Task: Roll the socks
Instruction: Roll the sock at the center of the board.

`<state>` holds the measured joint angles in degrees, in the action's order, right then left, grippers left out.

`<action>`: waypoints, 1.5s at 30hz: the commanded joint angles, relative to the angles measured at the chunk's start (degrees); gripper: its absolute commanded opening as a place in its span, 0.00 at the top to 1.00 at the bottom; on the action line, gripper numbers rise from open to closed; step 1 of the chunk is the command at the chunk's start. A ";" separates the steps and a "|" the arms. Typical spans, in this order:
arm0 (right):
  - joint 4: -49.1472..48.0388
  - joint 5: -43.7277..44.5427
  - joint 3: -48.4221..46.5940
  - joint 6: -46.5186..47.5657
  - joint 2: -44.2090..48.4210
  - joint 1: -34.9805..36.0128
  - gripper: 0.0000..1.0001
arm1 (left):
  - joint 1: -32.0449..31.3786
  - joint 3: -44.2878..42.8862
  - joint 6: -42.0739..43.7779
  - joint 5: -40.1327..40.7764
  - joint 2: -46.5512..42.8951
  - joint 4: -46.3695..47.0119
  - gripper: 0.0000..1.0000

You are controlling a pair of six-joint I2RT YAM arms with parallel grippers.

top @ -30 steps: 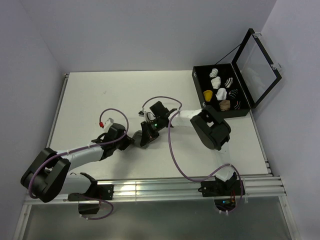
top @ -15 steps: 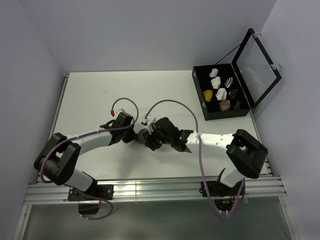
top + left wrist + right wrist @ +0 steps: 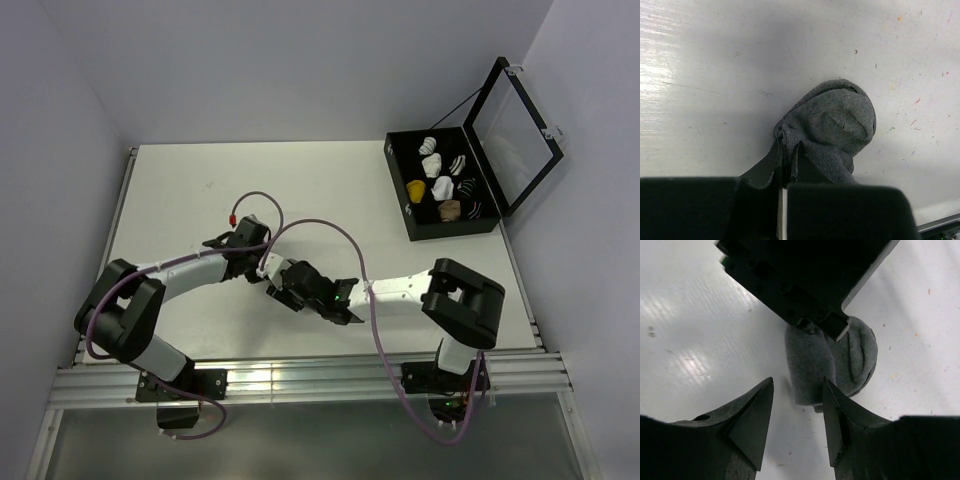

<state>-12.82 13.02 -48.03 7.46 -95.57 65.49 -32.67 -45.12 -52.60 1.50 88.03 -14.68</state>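
Note:
The grey sock (image 3: 837,120) lies on the white table as a rounded bundle. My left gripper (image 3: 787,146) is shut on its near edge, pinching a fold of fabric. In the right wrist view the same grey sock (image 3: 812,365) sits just beyond my right gripper (image 3: 796,385), which is open; its right finger (image 3: 832,405) is close beside the bundle and grips nothing. In the top view the left gripper (image 3: 258,268) and right gripper (image 3: 279,290) meet at mid-table, and the arms hide the sock. A mustard-yellow sock bundle (image 3: 416,189) sits in the black box.
The black box (image 3: 397,180) stands at the far right with its lid (image 3: 515,125) propped open, holding white, striped and tan sock bundles. Purple cables loop over both arms. A metal rail (image 3: 300,375) runs along the near table edge.
The left gripper has closed on the grey sock and shifted a little farther away. The right arm has swung round to the near side, and its gripper has opened beside the bundle.

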 commanded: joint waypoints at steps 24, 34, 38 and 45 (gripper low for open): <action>15.35 -21.60 -9.53 -6.23 -7.96 -9.22 1.00 | 3.13 1.08 0.76 1.92 -8.04 -0.45 0.34; 18.01 -49.65 -14.72 -19.57 -14.29 -20.83 1.00 | 2.87 17.33 -10.94 5.97 -23.42 11.41 0.29; 13.09 -57.47 -13.15 -25.20 -17.88 -24.35 1.00 | 0.68 19.63 -12.79 7.90 -24.83 13.53 0.30; 9.74 -62.58 -12.88 -28.82 -20.79 -27.26 1.00 | -1.61 20.86 -14.72 10.28 -22.11 18.80 0.31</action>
<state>-5.43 -46.61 -62.08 -19.16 -113.95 38.17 -33.71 -24.60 -64.79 9.13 65.14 -1.61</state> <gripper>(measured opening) 0.033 0.688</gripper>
